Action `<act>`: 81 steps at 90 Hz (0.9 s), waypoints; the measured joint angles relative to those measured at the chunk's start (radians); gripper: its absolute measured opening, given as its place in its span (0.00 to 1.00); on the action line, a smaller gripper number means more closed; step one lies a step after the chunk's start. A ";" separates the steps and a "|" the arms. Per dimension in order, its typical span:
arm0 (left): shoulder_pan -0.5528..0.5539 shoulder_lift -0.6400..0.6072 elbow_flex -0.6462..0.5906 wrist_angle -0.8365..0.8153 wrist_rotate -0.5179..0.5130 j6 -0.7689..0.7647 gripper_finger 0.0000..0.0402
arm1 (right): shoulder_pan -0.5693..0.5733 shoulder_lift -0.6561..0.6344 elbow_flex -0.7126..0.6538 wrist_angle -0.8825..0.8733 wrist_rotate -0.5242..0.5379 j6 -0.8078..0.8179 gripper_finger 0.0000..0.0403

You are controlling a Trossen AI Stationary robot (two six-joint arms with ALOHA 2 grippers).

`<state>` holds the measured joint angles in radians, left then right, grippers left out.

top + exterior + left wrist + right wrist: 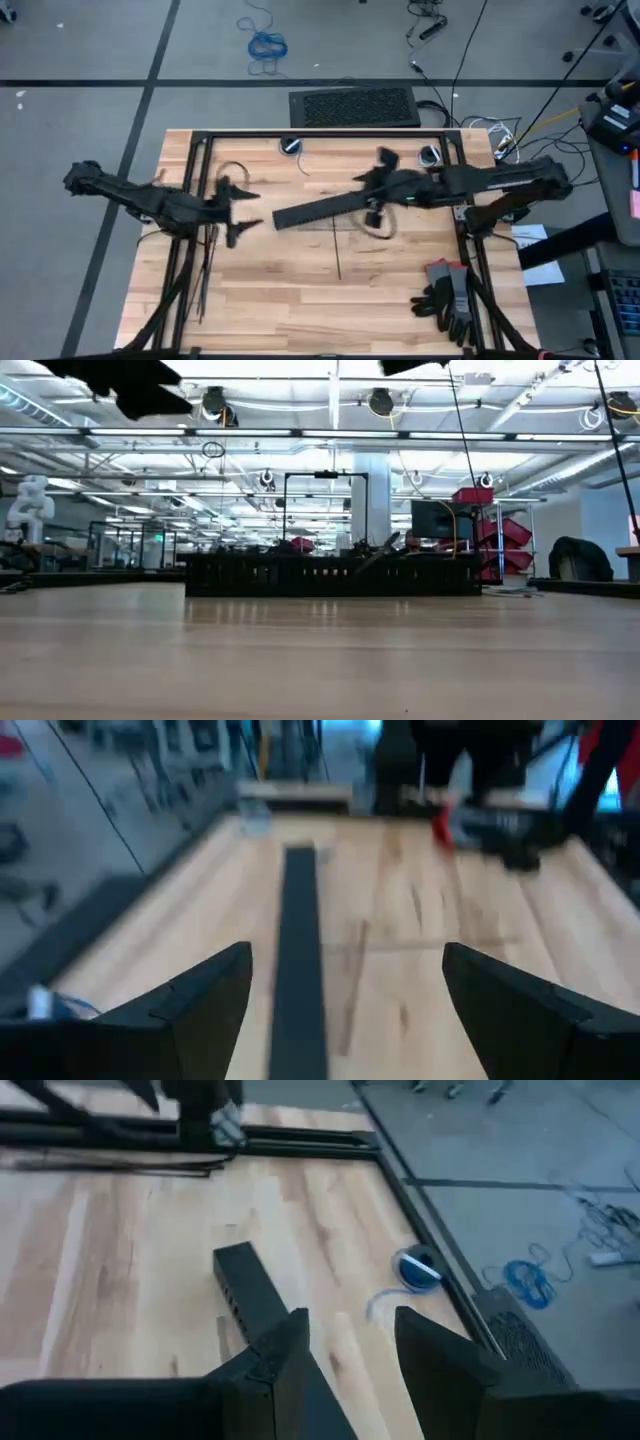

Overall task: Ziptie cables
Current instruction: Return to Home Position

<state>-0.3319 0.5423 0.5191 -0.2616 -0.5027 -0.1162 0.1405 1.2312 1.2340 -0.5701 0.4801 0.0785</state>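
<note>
Left wrist view first: the left gripper (346,952) is wide open, fingers (205,1002) spread well apart with nothing held. The long flat black plastic bar (298,960) runs straight away between them along the pale wooden surface (430,930). Over to the right wrist view: the right gripper (348,1316) also stands parted and empty, hovering just short of one squared end of that bar. From the high view, the bar's long axis lies across the surface from left to right, slightly tilted, with the right gripper above its right end and the left gripper just off its left end. A loop of the arm's own dark cable curls out beside the bar by the right gripper. One very thin dark ziptie (338,258) lies straight, near the middle of the surface, pointing from front to back, crosswise to the bar. Farther out are a small blue tape roll (418,1268) by the black frame rail and grey-and-black work gloves (448,292) at the right front. A white sheet (530,236) past the right edge has print too small to read.
</note>
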 joint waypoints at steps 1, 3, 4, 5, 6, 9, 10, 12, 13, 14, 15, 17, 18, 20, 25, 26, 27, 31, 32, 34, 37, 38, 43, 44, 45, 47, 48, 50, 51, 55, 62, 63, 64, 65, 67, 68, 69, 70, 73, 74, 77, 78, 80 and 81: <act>0.000 -0.012 -0.002 -0.006 -0.001 0.000 0.81 | 0.002 -0.016 -0.016 0.005 0.000 0.006 0.35; -0.001 -0.034 -0.006 -0.021 -0.004 0.000 0.81 | 0.006 -0.048 -0.048 0.018 0.000 0.018 0.35; -0.001 -0.044 -0.008 -0.026 -0.005 0.000 0.81 | 0.008 -0.062 -0.064 0.025 0.001 0.024 0.35; -0.001 -0.054 -0.011 -0.030 -0.006 -0.001 0.81 | 0.010 -0.077 -0.081 0.031 0.001 0.030 0.35; -0.001 -0.064 -0.013 -0.035 -0.007 -0.001 0.81 | 0.012 -0.091 -0.098 0.037 0.001 0.035 0.35; -0.001 -0.088 -0.020 -0.041 -0.011 0.000 0.81 | 0.019 -0.136 -0.149 0.058 0.001 0.051 0.35; -0.001 -0.096 -0.023 -0.042 -0.012 0.000 0.81 | 0.022 -0.150 -0.167 0.066 0.000 0.057 0.35; -0.001 -0.109 -0.029 -0.045 -0.012 0.001 0.81 | 0.027 -0.176 -0.204 0.083 0.001 0.068 0.35; -0.001 -0.115 -0.032 -0.046 -0.012 0.000 0.81 | 0.030 -0.190 -0.223 0.093 0.001 0.074 0.35; -0.001 -0.122 -0.036 -0.049 -0.012 0.000 0.81 | 0.032 -0.203 -0.241 0.103 0.001 0.079 0.35; -0.001 -0.129 -0.040 -0.052 -0.012 0.000 0.81 | 0.035 -0.216 -0.259 0.114 0.001 0.084 0.35; -0.001 -0.140 -0.047 -0.058 -0.012 0.000 0.81 | 0.041 -0.241 -0.295 0.139 0.003 0.093 0.35; -0.001 -0.145 -0.050 -0.059 -0.012 0.000 0.81 | 0.044 -0.254 -0.314 0.152 0.006 0.098 0.35; -0.001 -0.153 -0.055 -0.057 -0.012 0.000 0.81 | 0.051 -0.278 -0.352 0.180 0.014 0.105 0.35; -0.001 -0.172 -0.074 -0.035 -0.013 0.009 0.81 | 0.068 -0.332 -0.443 0.251 0.024 0.117 0.35; -0.001 -0.177 -0.079 -0.031 -0.013 0.012 0.81 | 0.071 -0.342 -0.461 0.266 0.025 0.118 0.35; -0.001 -0.181 -0.084 -0.027 -0.014 0.015 0.81 | 0.073 -0.352 -0.479 0.281 0.024 0.119 0.35; -0.001 -0.198 -0.108 -0.013 -0.016 0.022 0.81 | 0.083 -0.384 -0.554 0.354 0.024 0.120 0.35; -0.001 -0.202 -0.114 -0.007 -0.017 0.023 0.81 | 0.085 -0.392 -0.573 0.374 0.023 0.120 0.35; -0.001 -0.210 -0.126 0.003 -0.019 0.026 0.81 | 0.089 -0.406 -0.611 0.416 0.020 0.120 0.35; -0.001 -0.220 -0.147 0.022 -0.021 0.029 0.81 | 0.095 -0.425 -0.671 0.483 0.014 0.120 0.35; -0.001 -0.223 -0.155 0.029 -0.022 0.031 0.81 | 0.096 -0.430 -0.690 0.509 0.012 0.120 0.35; -0.001 -0.233 -0.200 0.082 -0.022 0.049 0.81 | 0.100 -0.450 -0.783 0.638 -0.015 0.119 0.35; -0.001 -0.236 -0.209 0.092 -0.022 0.052 0.81 | 0.100 -0.453 -0.801 0.666 -0.025 0.118 0.35; -0.001 -0.238 -0.219 0.103 -0.022 0.055 0.81 | 0.100 -0.456 -0.819 0.693 -0.036 0.117 0.35; -0.001 -0.242 -0.239 0.128 -0.022 0.063 0.81 | 0.100 -0.460 -0.856 0.747 -0.055 0.116 0.35; -0.001 -0.244 -0.249 0.141 -0.022 0.067 0.81 | 0.100 -0.462 -0.875 0.776 -0.064 0.115 0.35; -0.001 -0.249 -0.267 0.170 -0.022 0.073 0.81 | 0.100 -0.465 -0.908 0.835 -0.082 0.115 0.35; -0.001 -0.251 -0.276 0.184 -0.022 0.075 0.81 | 0.100 -0.467 -0.924 0.862 -0.090 0.115 0.35; -0.001 -0.262 -0.309 0.235 -0.022 0.086 0.81 | 0.100 -0.471 -0.988 0.973 -0.115 0.112 0.35; -0.001 -0.283 -0.353 0.302 -0.022 0.105 0.81 | 0.099 -0.475 -1.080 1.135 -0.123 0.102 0.35; -0.001 -0.286 -0.356 0.307 -0.022 0.107 0.81 | 0.099 -0.476 -1.090 1.152 -0.123 0.101 0.35; -0.001 -0.289 -0.359 0.311 -0.022 0.108 0.81 | 0.099 -0.477 -1.101 1.168 -0.122 0.099 0.35; -0.001 -0.292 -0.362 0.317 -0.022 0.110 0.81 | 0.099 -0.479 -1.110 1.183 -0.122 0.098 0.35; -0.001 -0.299 -0.369 0.329 -0.022 0.118 0.81 | 0.099 -0.481 -1.128 1.212 -0.122 0.093 0.35; -0.001 -0.302 -0.371 0.335 -0.022 0.121 0.81 | 0.099 -0.482 -1.135 1.223 -0.121 0.092 0.35; -0.001 -0.305 -0.374 0.341 -0.022 0.123 0.81 | 0.099 -0.484 -1.142 1.234 -0.121 0.090 0.35; -0.001 -0.309 -0.377 0.347 -0.022 0.123 0.81 | 0.099 -0.486 -1.147 1.245 -0.120 0.088 0.35; -0.001 -0.321 -0.385 0.360 -0.023 0.125 0.81 | 0.098 -0.492 -1.164 1.272 -0.119 0.081 0.35; -0.001 -0.326 -0.386 0.361 -0.023 0.127 0.81 | 0.097 -0.494 -1.169 1.278 -0.119 0.078 0.35; 0.000 -0.341 -0.388 0.360 -0.023 0.133 0.81 | 0.093 -0.500 -1.179 1.294 -0.119 0.067 0.35; 0.000 -0.346 -0.389 0.360 -0.024 0.135 0.81 | 0.092 -0.502 -1.182 1.297 -0.119 0.061 0.35; 0.000 -0.356 -0.391 0.360 -0.024 0.143 0.81 | 0.087 -0.507 -1.186 1.303 -0.119 0.052 0.35; 0.000 -0.361 -0.393 0.360 -0.025 0.146 0.81 | 0.085 -0.510 -1.186 1.303 -0.118 0.047 0.35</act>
<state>-0.3317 0.1810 0.1265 0.0989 -0.5280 0.0300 0.2252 0.7216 0.0480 0.7326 0.3617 0.1259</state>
